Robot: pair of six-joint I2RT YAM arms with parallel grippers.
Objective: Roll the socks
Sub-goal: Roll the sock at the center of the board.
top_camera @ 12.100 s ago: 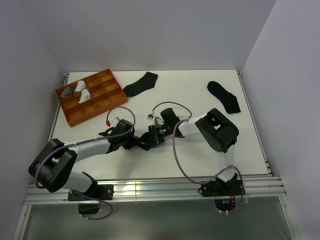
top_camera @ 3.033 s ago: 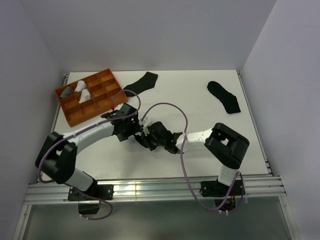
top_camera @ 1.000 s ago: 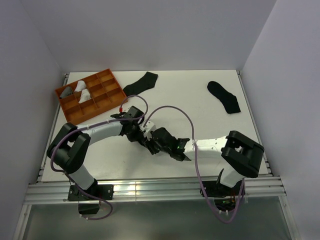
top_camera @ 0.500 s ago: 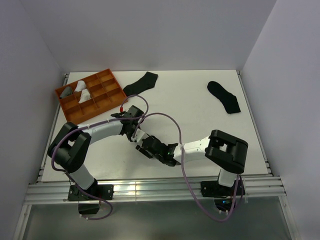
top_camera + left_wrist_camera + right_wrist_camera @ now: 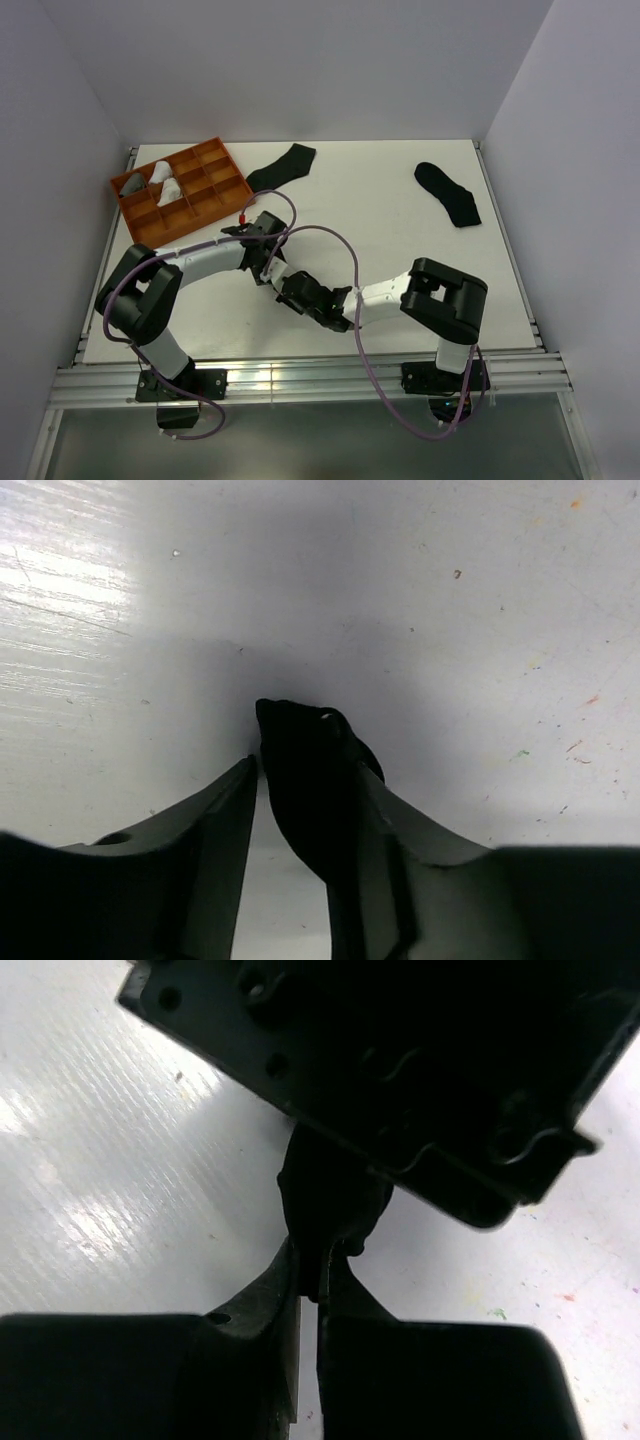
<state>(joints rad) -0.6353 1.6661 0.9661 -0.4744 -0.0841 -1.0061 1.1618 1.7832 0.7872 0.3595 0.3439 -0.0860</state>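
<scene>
Right gripper [image 5: 318, 1272] pinches black sock [image 5: 325, 1195]; left gripper [image 5: 305, 772] open around it, not gripping; 7 o'clock of table [image 5: 420, 225] centre.

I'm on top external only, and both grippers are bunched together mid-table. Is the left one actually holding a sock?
Observer: No. The left wrist view shows a black sock between the open fingertips of the left gripper, over bare table.
Operator: And the right one?
Observer: In the right wrist view, the right gripper has its fingers nearly closed, nipping the black sock's lower edge.
Operator: Any clearance between the two?
Observer: Very little. The left gripper's housing fills the top of the right wrist view, right over the sock.
</scene>
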